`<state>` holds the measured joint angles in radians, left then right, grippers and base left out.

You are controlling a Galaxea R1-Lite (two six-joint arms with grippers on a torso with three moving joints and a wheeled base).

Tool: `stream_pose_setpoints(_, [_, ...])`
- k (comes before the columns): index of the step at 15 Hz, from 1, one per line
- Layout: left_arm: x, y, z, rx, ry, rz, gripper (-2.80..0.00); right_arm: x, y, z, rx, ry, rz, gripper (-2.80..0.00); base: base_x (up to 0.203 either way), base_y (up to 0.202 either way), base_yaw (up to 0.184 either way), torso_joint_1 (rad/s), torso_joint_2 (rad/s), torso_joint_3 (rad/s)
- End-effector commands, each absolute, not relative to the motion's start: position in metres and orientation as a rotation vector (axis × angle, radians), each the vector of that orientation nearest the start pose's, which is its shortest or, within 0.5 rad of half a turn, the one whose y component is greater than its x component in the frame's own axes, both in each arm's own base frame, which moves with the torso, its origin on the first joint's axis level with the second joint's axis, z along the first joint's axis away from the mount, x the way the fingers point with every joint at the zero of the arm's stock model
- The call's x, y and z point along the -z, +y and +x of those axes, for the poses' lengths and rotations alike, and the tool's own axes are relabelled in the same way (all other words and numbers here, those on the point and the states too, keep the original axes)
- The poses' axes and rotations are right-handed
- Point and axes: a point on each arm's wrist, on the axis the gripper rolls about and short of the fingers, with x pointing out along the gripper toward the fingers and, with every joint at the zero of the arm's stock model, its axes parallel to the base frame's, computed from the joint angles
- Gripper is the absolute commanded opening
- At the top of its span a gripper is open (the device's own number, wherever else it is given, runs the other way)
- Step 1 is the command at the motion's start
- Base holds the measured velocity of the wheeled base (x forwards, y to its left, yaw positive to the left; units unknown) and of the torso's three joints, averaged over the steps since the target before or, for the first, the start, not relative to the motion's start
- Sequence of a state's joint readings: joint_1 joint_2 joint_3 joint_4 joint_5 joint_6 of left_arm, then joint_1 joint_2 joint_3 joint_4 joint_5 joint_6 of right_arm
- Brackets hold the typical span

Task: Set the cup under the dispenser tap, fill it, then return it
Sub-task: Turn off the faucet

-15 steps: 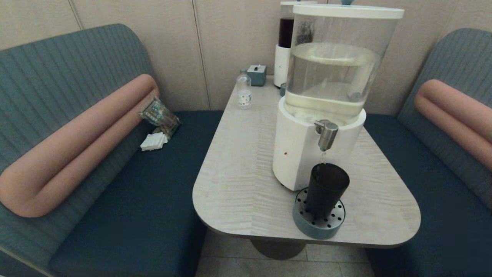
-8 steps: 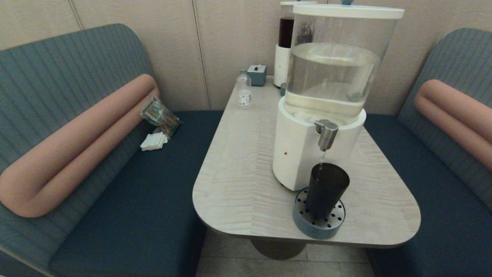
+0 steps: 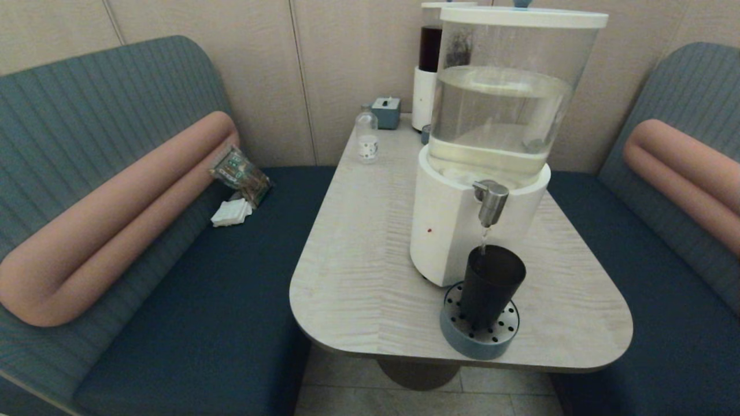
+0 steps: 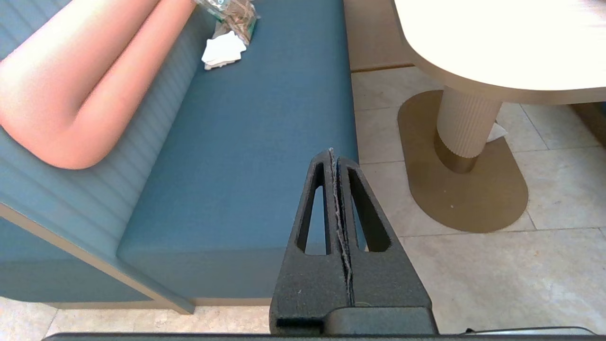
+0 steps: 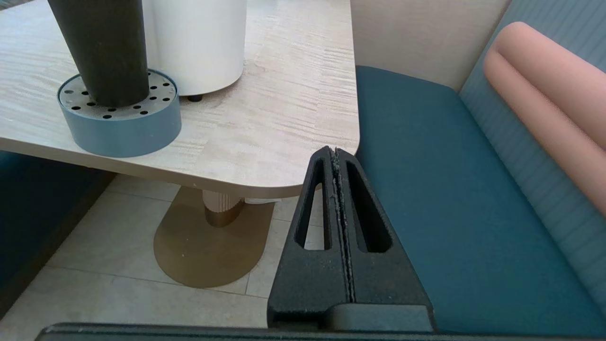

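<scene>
The cup (image 3: pixel 490 286) stands upright on the perforated drip tray (image 3: pixel 479 338) at the near edge of the counter (image 3: pixel 358 271), directly under the dispenser tap (image 3: pixel 491 202), with a thin stream of water falling into its mouth. The main risk I see is overfilling: neither arm is near the tap, so if the flow is not stopped in time the tumbler may brim over, and lifting a full, tapered, smooth cup could slop water or let it slip. How full it is cannot be judged, since the dark wall hides the level.

The right pincer (image 5: pixel 337 154) hangs with its fingers pressed together, holding nothing, just off the counter's corner above the bench seat (image 5: pixel 440 199), the cup well apart from it. The left pincer (image 4: pixel 334 156), likewise closed and empty, is parked low beside the other bench (image 4: pixel 246 142).
</scene>
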<state>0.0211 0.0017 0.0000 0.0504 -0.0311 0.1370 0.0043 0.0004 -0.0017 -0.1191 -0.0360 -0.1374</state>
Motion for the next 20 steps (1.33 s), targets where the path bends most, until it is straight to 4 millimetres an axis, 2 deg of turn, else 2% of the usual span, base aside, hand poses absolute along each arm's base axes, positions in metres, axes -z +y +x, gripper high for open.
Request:
stream_pose_setpoints(1, [-0.0704, -0.0012, -0.0227, 0.013, 0.053, 0.137, -2.8, -0.0834, -0.0009, -0.0225, 0.04, -0.105, -0.139, -2.8, 0.0, 0.0, 0.0, 0.0, 0.0, 0.0])
stream_pose_setpoints(9, [-0.0704, -0.0012, -0.0227, 0.013, 0.053, 0.137, -2.8, -0.0832, -0.0008, -0.0223, 0.035, -0.09, -0.14, -2.8, 0.0, 0.0, 0.0, 0.0, 0.0, 0.0])
stream_pose_setpoints(11, [-0.0704, -0.0012, -0.0227, 0.013, 0.053, 0.137, -2.8, -0.0813, 0.0004, -0.0224, -0.017, -0.075, -0.145, -2.8, 0.0, 0.0, 0.0, 0.0, 0.0, 0.0])
stream_pose_setpoints(15, [-0.0704, -0.0012, -0.0227, 0.013, 0.053, 0.137, -2.8, -0.0761, 0.0, -0.0219, -0.004, -0.019, -0.039, -2.8, 0.0, 0.0, 0.0, 0.0, 0.0, 0.0])
stream_pose_setpoints(20, [-0.0709, -0.0011, -0.0228, 0.011, 0.05, 0.14, -2.8, -0.0757, -0.0002, -0.0218, 0.003, -0.026, -0.009, -2.8, 0.0, 0.0, 0.0, 0.0, 0.0, 0.0])
